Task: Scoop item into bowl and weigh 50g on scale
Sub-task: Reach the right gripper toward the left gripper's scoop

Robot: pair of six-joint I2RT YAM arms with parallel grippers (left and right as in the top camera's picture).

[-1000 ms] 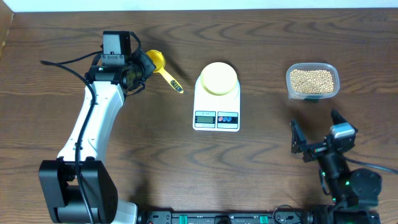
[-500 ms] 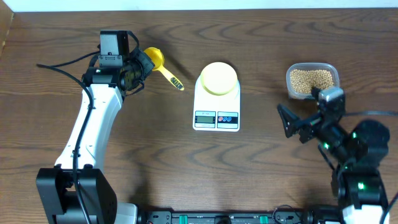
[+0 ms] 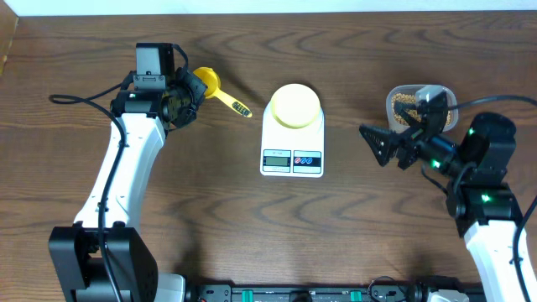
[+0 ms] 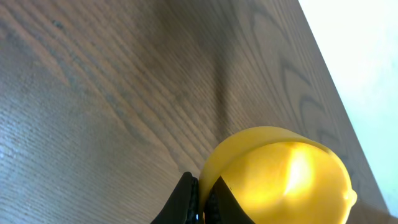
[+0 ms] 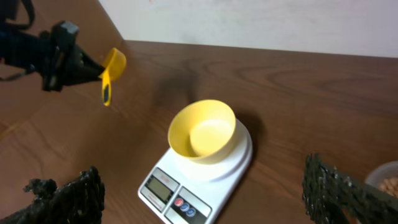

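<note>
The scoop (image 3: 210,82) at upper left is yellow, the bowl (image 3: 294,106) pale yellow, the scale (image 3: 292,143) white, the beans (image 3: 403,100) tan, and the table (image 3: 252,226) dark brown and wood-grained.

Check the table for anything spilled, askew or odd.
No spill: the beans sit in their container, the bowl centred on the scale. One oddity: the left gripper pinches the yellow scoop by its cup rim, handle hanging free.

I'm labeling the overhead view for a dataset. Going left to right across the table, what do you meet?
left gripper, shut on the yellow scoop → scale carrying the bowl → right gripper, open → clear container of beans
</note>
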